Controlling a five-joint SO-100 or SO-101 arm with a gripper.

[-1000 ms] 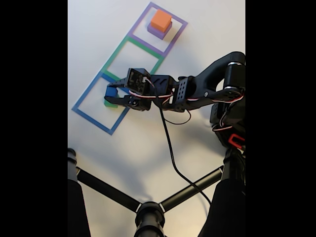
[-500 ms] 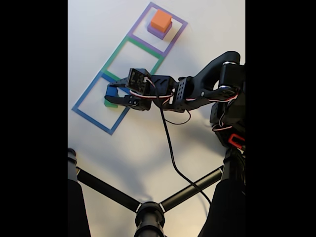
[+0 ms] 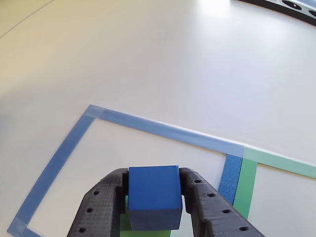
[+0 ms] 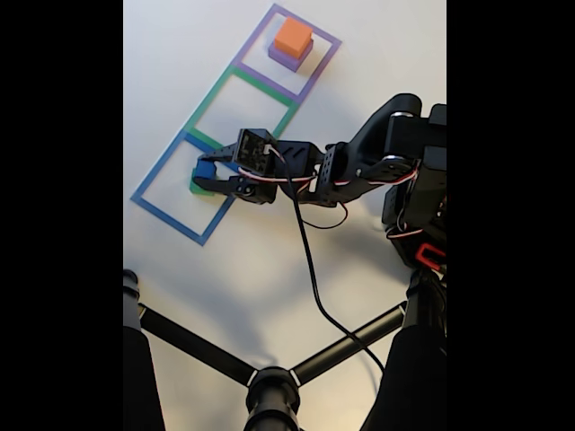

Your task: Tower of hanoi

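In the other view, the pincer [image 3: 154, 197] comes in from the bottom edge, and its two black fingers [image 3: 101, 207] press on the left and right sides of a blue cube [image 3: 154, 190]. The pincer is closed on this cube. Under the cube a green block [image 3: 129, 222] is partly seen, so the cube seems to sit on it, but I cannot tell if they touch. Both are inside the blue square [image 3: 148, 126] of tape on the pale surface [image 3: 148, 59], near the square's right side. To the right of it starts a green square [image 3: 276, 160], which shares a border with the blue one.

In the fixed view, the arm [image 4: 359, 166] reaches from the right edge of the surface [image 4: 269, 269] toward the left. The pincer [image 4: 203, 175] holds the blue cube [image 4: 206, 168] over the green block [image 4: 199, 189], at the right side of the blue square [image 4: 166, 215]. The green square [image 4: 216, 94] is next in the row, with nothing inside it. The purple square [image 4: 323, 40] is nearest to the top edge, and in it an orange cube [image 4: 293, 37] stands on a purple block [image 4: 289, 59]. A black cable [image 4: 310, 269] hangs from the arm, and a black tripod [image 4: 269, 382] stands at the bottom edge.
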